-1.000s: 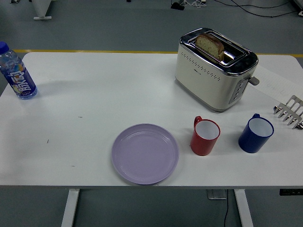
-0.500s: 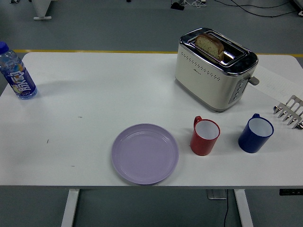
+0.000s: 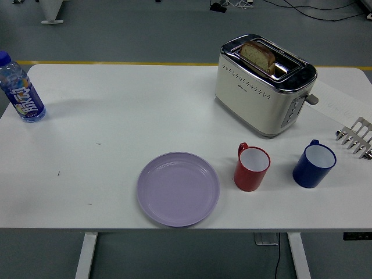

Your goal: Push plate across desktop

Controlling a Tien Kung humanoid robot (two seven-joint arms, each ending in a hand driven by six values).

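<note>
The purple plate [image 3: 178, 188] lies flat near the table's [image 3: 116, 116] front edge, just left of a red cup [image 3: 251, 167]. No robot hand is in view, so its state cannot be told; this fits either before or after a push.

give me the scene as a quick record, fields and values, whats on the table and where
surface: white table
plate: lilac, empty, near edge, centre
red mug: right of plate, apart from it, empty
blue mug: right of red mug, empty
toaster: behind the mugs, far right, bread slice sticking up from a slot
bottle: upright, blue cap, far left edge
metal rack: right edge, partly cut off
robot hands: none in view
plate contact: nothing touching it
</note>
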